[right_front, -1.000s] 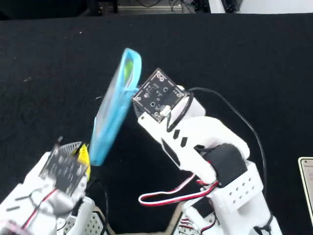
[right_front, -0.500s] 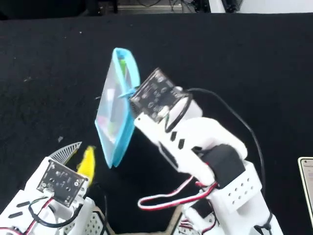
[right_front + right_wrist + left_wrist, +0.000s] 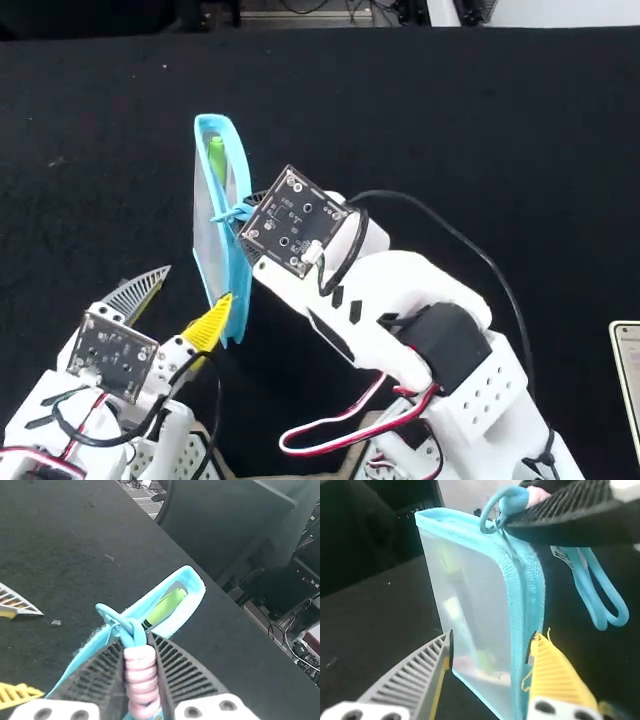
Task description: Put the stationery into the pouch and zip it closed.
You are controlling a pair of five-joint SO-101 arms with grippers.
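A light-blue pouch [image 3: 213, 235] with clear sides hangs edge-up above the black table, and a green pen [image 3: 216, 160] shows inside it. In the right wrist view the pouch [image 3: 172, 615] gapes open at its far end around the green pen [image 3: 165, 607]. My right gripper [image 3: 136, 642] is shut on the blue zipper pull loop [image 3: 114, 619], by its pink ribbed part. My left gripper [image 3: 492, 642] stands open with the pouch's lower corner [image 3: 485, 630] between its grey and yellow fingers. From above, the yellow finger [image 3: 210, 325] touches the pouch's bottom edge.
A black cloth [image 3: 480, 130] covers the table. A white object [image 3: 627, 360] lies at the right edge. The right arm's cable [image 3: 450, 235] loops over its body. A dark chair back [image 3: 225, 525] stands beyond the table's far edge.
The right gripper carried the pouch left and turned it edge-on. The left arm stayed near the pouch's lower end and opened its gripper, with its yellow finger at the bottom corner.
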